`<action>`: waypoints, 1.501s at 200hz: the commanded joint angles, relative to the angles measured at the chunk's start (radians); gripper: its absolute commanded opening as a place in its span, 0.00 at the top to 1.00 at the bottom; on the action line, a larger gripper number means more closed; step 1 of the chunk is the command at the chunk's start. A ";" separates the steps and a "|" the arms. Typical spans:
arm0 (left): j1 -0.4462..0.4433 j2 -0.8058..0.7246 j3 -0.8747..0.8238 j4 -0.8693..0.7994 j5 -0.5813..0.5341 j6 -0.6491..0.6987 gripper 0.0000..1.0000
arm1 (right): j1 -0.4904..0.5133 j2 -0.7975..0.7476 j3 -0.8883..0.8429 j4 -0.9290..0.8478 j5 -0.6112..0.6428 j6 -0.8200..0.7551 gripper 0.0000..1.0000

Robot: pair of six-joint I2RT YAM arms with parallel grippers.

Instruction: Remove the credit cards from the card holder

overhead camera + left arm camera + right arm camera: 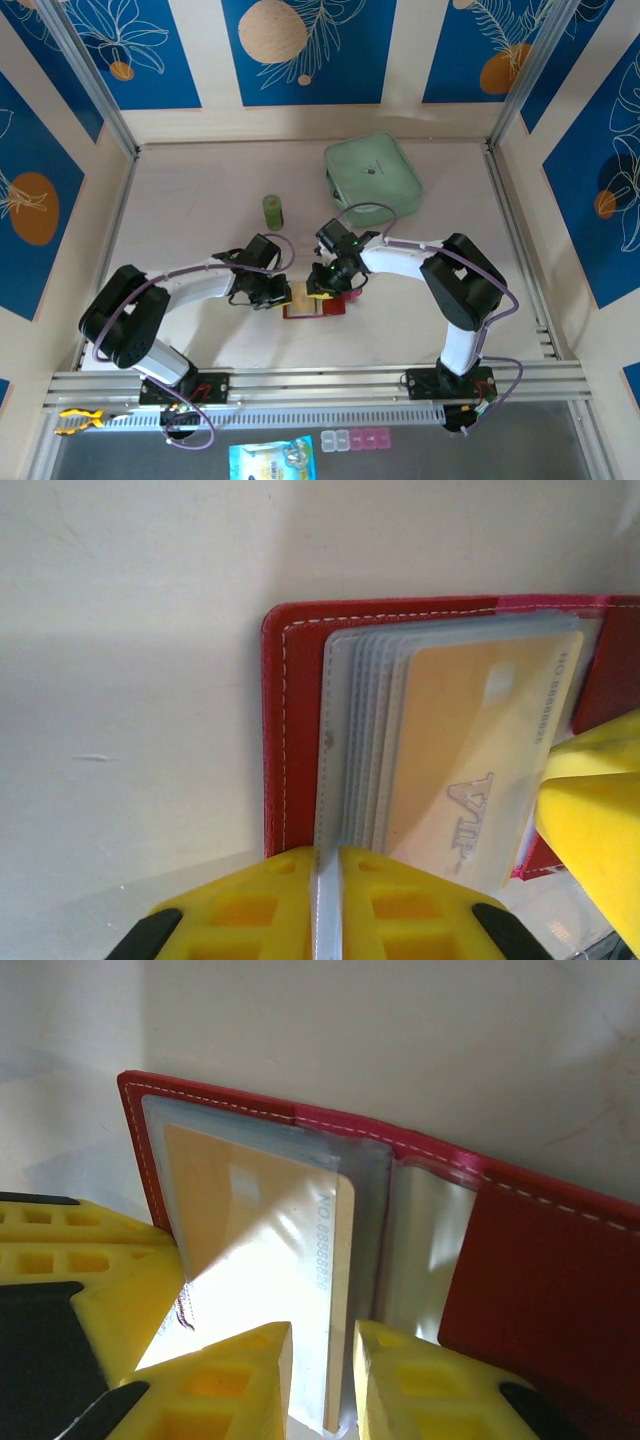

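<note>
Left gripper [327,892] clamps clear sleeves [345,730] of card holder [275,730]. Right gripper [322,1380] straddles gold credit card [250,1250] end, pinch unconfirmed; long axis runs straight out from its jaws.

The pale table [180,200] bears the open card holder [318,308], a mint-green pouch [372,175] and, seemingly, a green cylinder [274,210].

Left fingers [250,905] pinched together, right fingers [235,1385] slightly apart, the two pairs close together
</note>
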 commanded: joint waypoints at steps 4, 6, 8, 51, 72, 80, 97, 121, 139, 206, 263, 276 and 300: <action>-0.003 0.002 -0.019 -0.006 0.011 -0.002 0.87 | -0.005 -0.048 -0.011 -0.010 -0.011 0.013 0.76; -0.003 0.001 -0.020 -0.006 0.012 -0.002 0.87 | -0.005 -0.048 -0.011 -0.009 -0.013 0.015 0.76; -0.004 0.001 -0.020 -0.004 0.013 -0.003 0.87 | -0.006 -0.048 -0.012 -0.007 -0.015 0.015 0.76; -0.003 -0.003 -0.028 0.006 0.016 -0.008 0.88 | -0.004 -0.033 -0.011 0.005 -0.040 0.017 0.77; -0.004 -0.006 -0.030 0.008 0.017 -0.010 0.87 | -0.004 -0.013 -0.012 0.010 -0.048 0.018 0.77; -0.004 -0.005 -0.031 0.008 0.016 -0.009 0.88 | -0.004 -0.004 -0.012 0.013 -0.051 0.018 0.77; -0.003 -0.005 -0.032 0.009 0.017 -0.010 0.88 | -0.002 0.009 -0.014 0.019 -0.057 0.020 0.77; -0.002 -0.004 -0.032 0.009 0.017 -0.009 0.88 | 0.000 0.018 -0.014 0.014 -0.049 0.021 0.78; -0.003 -0.002 -0.032 0.010 0.017 -0.008 0.88 | -0.001 0.020 -0.011 -0.003 -0.034 0.017 0.78; -0.004 -0.014 -0.025 0.008 0.018 -0.016 0.88 | 0.000 -0.007 0.009 -0.067 0.037 -0.005 0.77; -0.003 -0.073 0.021 -0.024 0.011 -0.016 0.88 | -0.001 -0.063 -0.011 -0.044 0.039 -0.005 0.77; -0.003 -0.075 0.031 -0.024 0.018 -0.015 0.88 | 0.000 -0.066 -0.015 -0.042 0.037 -0.005 0.78; -0.006 -0.058 0.052 -0.018 0.042 -0.005 0.89 | -0.002 -0.072 -0.026 -0.028 0.029 0.003 0.77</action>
